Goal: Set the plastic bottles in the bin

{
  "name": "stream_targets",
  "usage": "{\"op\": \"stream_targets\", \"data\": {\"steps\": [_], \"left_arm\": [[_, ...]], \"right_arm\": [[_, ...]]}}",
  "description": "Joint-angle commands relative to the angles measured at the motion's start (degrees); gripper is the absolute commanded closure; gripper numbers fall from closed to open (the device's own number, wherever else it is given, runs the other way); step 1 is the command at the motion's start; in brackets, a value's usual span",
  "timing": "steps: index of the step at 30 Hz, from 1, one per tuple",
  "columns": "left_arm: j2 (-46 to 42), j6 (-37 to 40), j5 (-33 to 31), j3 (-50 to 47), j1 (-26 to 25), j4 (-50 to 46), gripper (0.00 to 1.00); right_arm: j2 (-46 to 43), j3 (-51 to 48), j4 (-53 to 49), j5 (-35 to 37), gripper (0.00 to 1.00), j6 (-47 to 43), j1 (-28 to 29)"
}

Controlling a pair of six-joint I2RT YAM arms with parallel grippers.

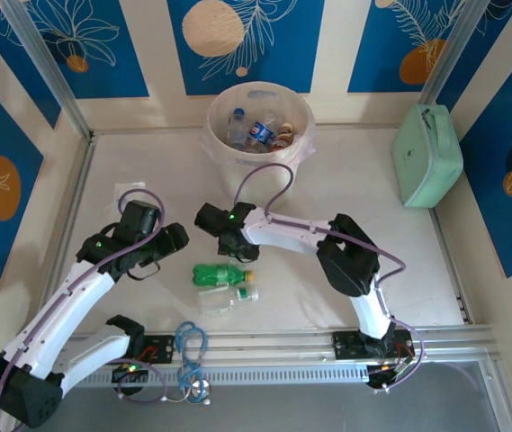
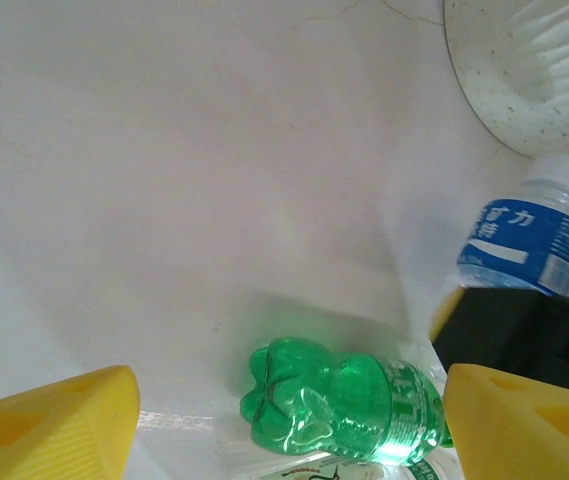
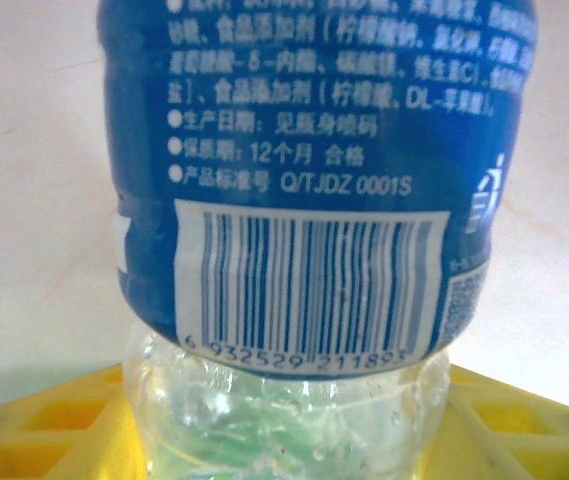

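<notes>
On the left, our left tool [image 2: 289,400] stands wide with nothing in it. It is near the green bottle [image 2: 344,410], which lies on its side on the bench [image 1: 148,171]. A clear bottle [image 1: 226,298] lies just beside the green one.

These bottles look light and thin. We think they squash and roll easily, so the bumpy middle seems the best place to take hold.

Next, our right tool [image 3: 284,425] is closing around the blue-label bottle [image 2: 524,235]. It closes on the clear, bumpy bottom, and the white cap points away. The blue label has white Chinese writing and a bar code. We can read 6 932529 211893 and Q/TJDZ 0001S.

Further right and at the back stands the bin [image 1: 302,144]. Some bottles lie inside it, well apart from the ones on the bench.
</notes>
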Motion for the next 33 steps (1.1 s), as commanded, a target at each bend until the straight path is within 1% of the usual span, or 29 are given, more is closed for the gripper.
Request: {"op": "stream_targets", "data": {"steps": [1,9,12,16,19,20,22,25,26,29,33], "left_arm": [[-0.7,0.0,-0.4,1.1,0.8,0.3,0.20],[0.9,-0.9,0.1,3.1,0.8,1.7,0.19],[1.3,-1.5,-0.1,3.7,0.8,1.9,0.19],[1.4,-2.9,0.3,4.3,0.9,2.5,0.18],[1.6,-3.9,1.4,4.9,1.0,2.9,0.18],[1.6,-4.1,1.6,5.0,0.9,3.0,0.18],[1.5,-4.3,2.1,5.3,1.0,2.9,0.18],[1.6,-4.5,2.7,5.3,1.0,2.9,0.18],[1.6,-4.6,2.8,5.1,1.0,2.8,0.18],[1.4,-5.4,3.2,4.1,1.0,2.6,0.19],[0.8,-7.3,4.5,2.0,0.9,3.1,0.19]], "right_arm": [[-6.1,-1.0,-2.6,5.1,0.44,-2.1,3.3],[-16.1,-1.8,-7.9,13.2,0.46,-3.9,10.5],[-21.7,-2.6,-7.0,15.1,0.47,-6.6,12.8],[-29.8,-2.2,-5.5,17.0,0.47,-9.8,14.3],[-35.2,-0.9,-2.0,16.7,0.47,-13.7,13.3],[-36.3,0.4,-1.6,15.8,0.47,-14.8,12.1],[-37.3,3.3,-1.9,12.3,0.47,-16.3,7.8],[-36.9,9.4,-2.8,2.8,0.47,-18.5,-2.1],[-36.3,11.3,-2.6,-1.0,0.47,-19.6,-6.1],[-32.5,18.3,-3.6,-10.3,0.47,-22.4,-15.5],[-25.6,27.2,-5.0,-20.3,0.47,-25.2,-24.3]]}}
